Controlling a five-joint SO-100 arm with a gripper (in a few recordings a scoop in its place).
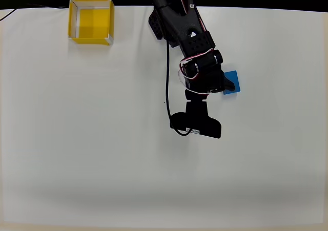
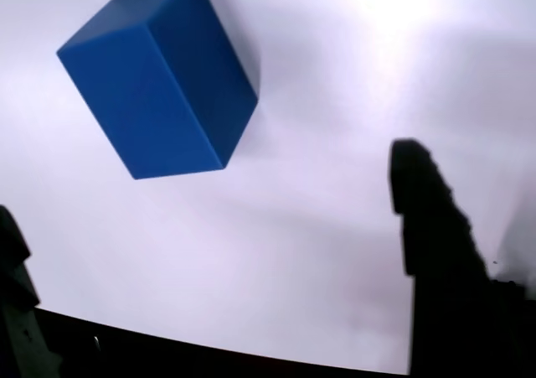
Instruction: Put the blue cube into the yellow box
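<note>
The white surface (image 1: 102, 154) carries everything, and it is bare apart from the two task things. The black arm (image 1: 184, 31) reaches down from the far edge of the surface, near the middle, and its gripper (image 2: 218, 227) hangs over the right half in the overhead view. In the wrist view the two dark fingers (image 2: 435, 235) stand well apart with only surface between them, so the gripper is spread and holds nothing.

The yellow box (image 1: 107, 23) sits at the far left corner of the surface, open side up, well apart from the arm. The blue cube (image 1: 234, 85) lies just beside the gripper, toward the right, partly under the arm in the overhead view; in the wrist view the cube (image 2: 159, 85) is ahead of the fingers and left of centre, not yet between them.

I judge the cube to be light, stiff and not fragile, with matte faces that should not slip much. Two opposite flat faces are the good place to hold it, not the corners.

A small label shows on the arm in the overhead view, too small to read.
</note>
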